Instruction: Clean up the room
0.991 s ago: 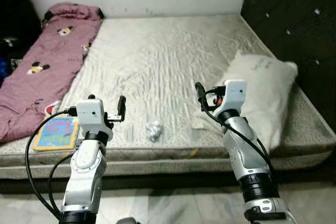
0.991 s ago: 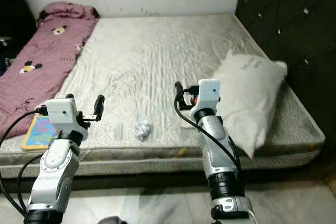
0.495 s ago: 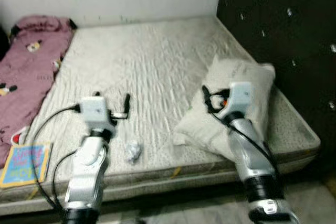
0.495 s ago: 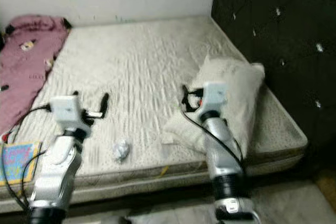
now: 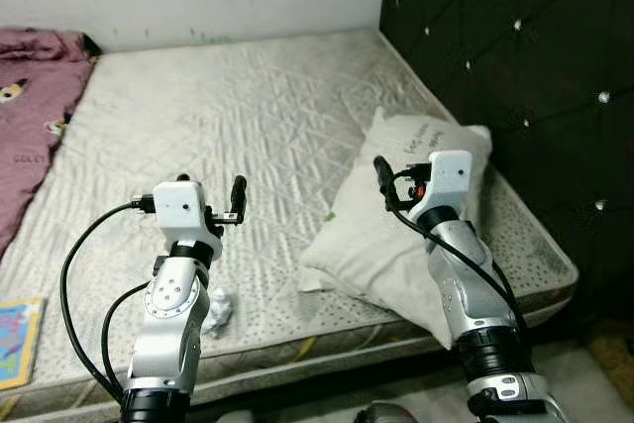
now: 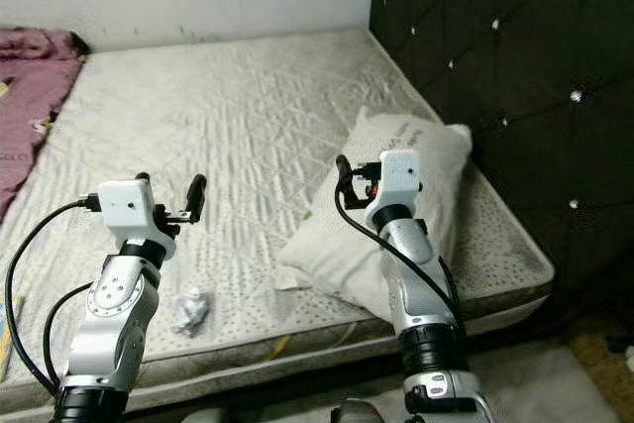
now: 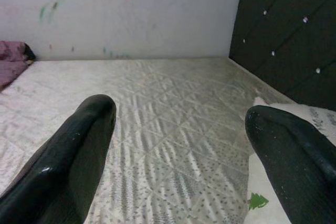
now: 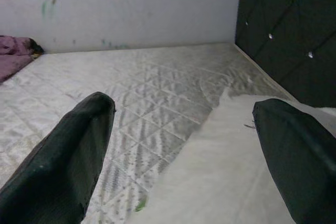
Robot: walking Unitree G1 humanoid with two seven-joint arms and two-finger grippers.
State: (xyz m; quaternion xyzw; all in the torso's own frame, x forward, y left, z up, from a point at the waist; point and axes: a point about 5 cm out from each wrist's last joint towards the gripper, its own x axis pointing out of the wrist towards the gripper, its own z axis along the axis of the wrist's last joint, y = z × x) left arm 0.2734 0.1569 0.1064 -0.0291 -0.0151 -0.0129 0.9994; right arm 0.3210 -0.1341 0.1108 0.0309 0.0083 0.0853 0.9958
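Nearest the robot, along the front edge of the bed point(image 5: 297, 126): a crumpled paper ball point(image 5: 218, 310) lies on the mattress, w/ a colourful book point(image 5: 18, 339) further along that edge, at the bed's left corner. Both are clutter not yet picked up.

Above the bed's front part, both arms are raised. The left gripper point(image 5: 223, 211) hovers high above the mattress, fingers spread wide, holding nothing. The right gripper point(image 5: 391, 185) hovers over the white pillow point(image 5: 396, 235), fingers also wide and empty.

The pillow lies askew on the bed's right side, near the dark padded headboard point(image 5: 515, 66).

Farther back, a pink blanket point(image 5: 30, 116) is heaped along the bed's left side, up to the wall.

Judgement: cleanup looks barely begun; paper, book, pillow & blanket all appear left to tidy.
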